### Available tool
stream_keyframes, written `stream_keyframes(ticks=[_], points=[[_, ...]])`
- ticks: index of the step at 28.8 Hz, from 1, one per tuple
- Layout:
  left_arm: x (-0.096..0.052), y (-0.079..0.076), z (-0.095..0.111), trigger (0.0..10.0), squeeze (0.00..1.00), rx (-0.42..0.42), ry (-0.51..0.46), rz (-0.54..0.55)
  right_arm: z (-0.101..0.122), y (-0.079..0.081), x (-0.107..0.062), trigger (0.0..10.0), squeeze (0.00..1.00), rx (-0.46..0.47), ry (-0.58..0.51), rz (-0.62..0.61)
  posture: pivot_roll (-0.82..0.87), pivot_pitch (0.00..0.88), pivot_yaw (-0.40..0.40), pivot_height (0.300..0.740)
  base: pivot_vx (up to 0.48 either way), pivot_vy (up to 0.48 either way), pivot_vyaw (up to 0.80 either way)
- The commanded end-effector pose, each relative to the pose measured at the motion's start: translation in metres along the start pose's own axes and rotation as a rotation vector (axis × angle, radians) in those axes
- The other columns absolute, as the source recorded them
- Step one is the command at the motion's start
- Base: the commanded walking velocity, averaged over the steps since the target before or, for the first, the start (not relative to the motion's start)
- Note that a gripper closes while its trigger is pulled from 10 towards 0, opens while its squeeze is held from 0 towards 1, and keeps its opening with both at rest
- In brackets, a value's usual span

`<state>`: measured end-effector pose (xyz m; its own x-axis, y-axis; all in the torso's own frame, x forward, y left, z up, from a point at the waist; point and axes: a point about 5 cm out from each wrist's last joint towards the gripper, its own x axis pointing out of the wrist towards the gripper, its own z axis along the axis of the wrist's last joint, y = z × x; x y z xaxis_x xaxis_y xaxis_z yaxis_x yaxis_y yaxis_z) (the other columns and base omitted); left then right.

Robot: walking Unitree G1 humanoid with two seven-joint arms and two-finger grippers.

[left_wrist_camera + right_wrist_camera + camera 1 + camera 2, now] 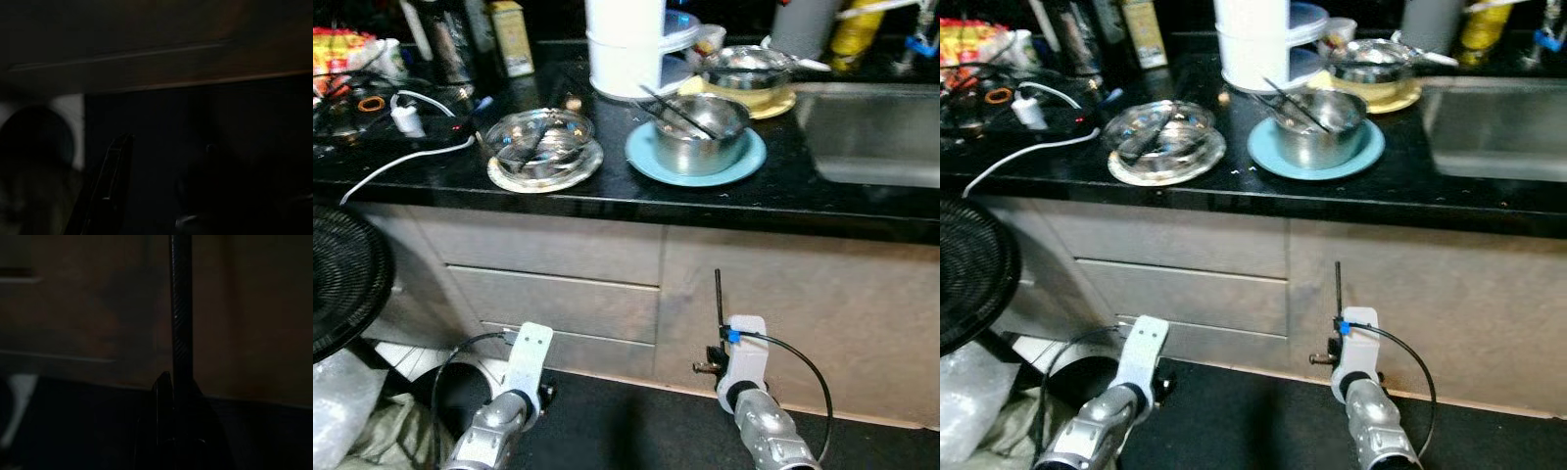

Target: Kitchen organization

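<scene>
Both silver arms hung low in front of the robot, grippers angled downward. The left gripper (530,345) sat on the robot's left, its white mount facing up (its fingers too dark to read in the left wrist view). The right gripper (718,294) was raised slightly higher, a thin black rod sticking out from between its fingers, a black cable looping from its wrist.
</scene>
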<state>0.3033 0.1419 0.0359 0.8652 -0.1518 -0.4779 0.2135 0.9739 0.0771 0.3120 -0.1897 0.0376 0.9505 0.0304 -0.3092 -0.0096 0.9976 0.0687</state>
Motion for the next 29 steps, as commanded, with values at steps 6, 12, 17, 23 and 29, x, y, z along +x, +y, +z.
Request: stream_keyframes(ticks=[6, 12, 17, 23, 29], points=[[-0.0025, 0.0030, -0.0161, 10.0, 0.00, -0.009, 0.060, 0.014, -0.0098, 0.0051, -0.0024, 10.0, 0.00, 0.003, 0.036, 0.016, -0.11, 0.226, 0.031, 0.740, 0.000, -0.480, 0.00], [-0.0024, 0.0033, -0.0162, 10.0, 0.00, -0.014, 0.060, 0.017, -0.0087, 0.0051, -0.0021, 10.0, 0.00, -0.003, 0.035, 0.019, -0.11, 0.225, 0.027, 0.740, 0.000, -0.480, 0.00], [-0.0025, 0.0030, -0.0165, 10.0, 0.00, -0.017, 0.060, 0.018, -0.0082, 0.0047, -0.0021, 10.0, 0.00, -0.008, 0.034, 0.020, -0.11, 0.225, 0.024, 0.740, 0.000, -0.480, 0.00], [-0.0027, 0.0030, -0.0169, 10.0, 0.00, -0.017, 0.061, 0.018, -0.0069, 0.0045, -0.0016, 10.0, 0.00, -0.012, 0.033, 0.021, -0.11, 0.226, 0.022, 0.740, 0.000, -0.480, 0.00], [-0.0025, 0.0046, -0.0127, 10.0, 0.00, -0.039, 0.031, 0.031, -0.0066, 0.0051, -0.0015, 10.0, 0.00, -0.017, 0.033, 0.025, -0.11, 0.226, 0.022, 0.740, 0.000, -0.292, 0.00]])
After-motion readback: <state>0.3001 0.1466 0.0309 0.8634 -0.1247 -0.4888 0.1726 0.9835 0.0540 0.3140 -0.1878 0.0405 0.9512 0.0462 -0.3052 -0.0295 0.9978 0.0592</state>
